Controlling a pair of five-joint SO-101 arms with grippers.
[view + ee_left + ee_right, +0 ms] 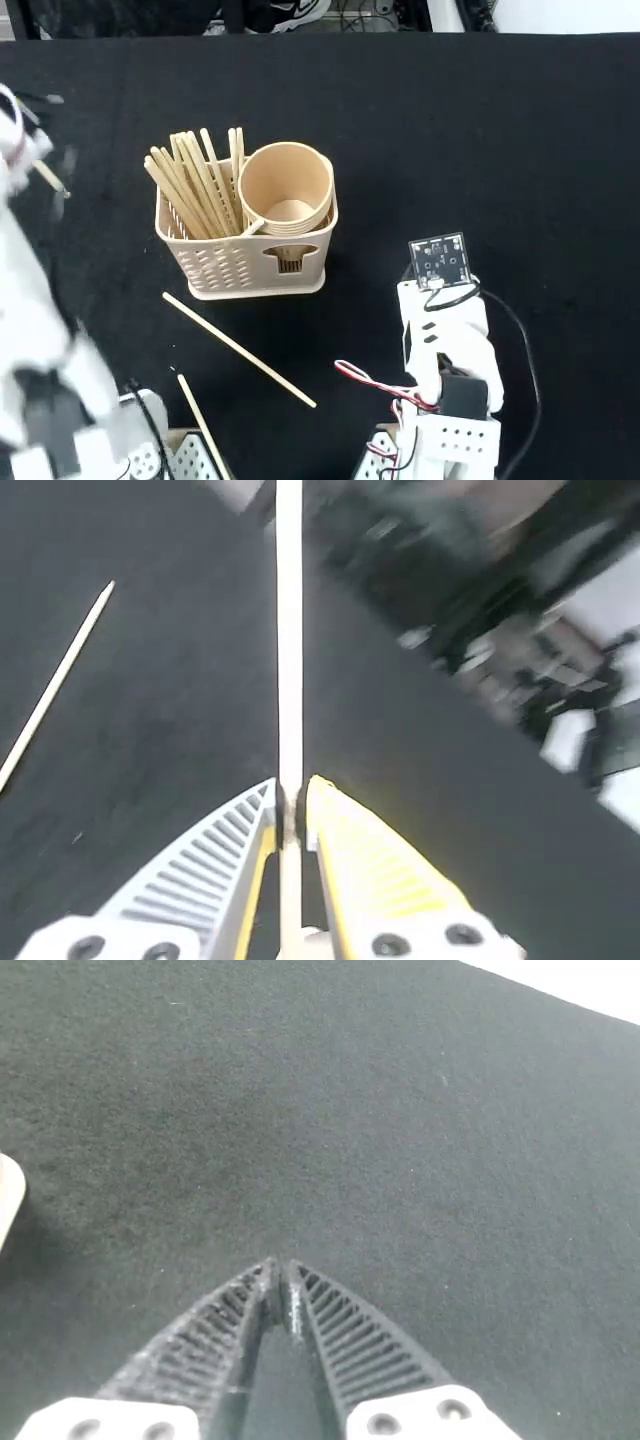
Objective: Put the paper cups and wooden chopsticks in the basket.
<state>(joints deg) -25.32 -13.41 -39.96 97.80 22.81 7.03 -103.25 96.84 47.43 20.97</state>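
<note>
The beige basket stands left of the table's middle and holds several wooden chopsticks and stacked paper cups. Two more chopsticks lie on the black cloth in front of it, a long one and one near the front edge. My left gripper is shut on a chopstick that sticks straight out past its tips; the left arm is raised at the far left. My right gripper is shut with nothing in it, low over bare cloth right of the basket.
The right arm rests at the front right with its camera board on top. A loose chopstick shows on the cloth in the left wrist view. A basket corner edges into the right wrist view. Clutter lies beyond the table's far edge.
</note>
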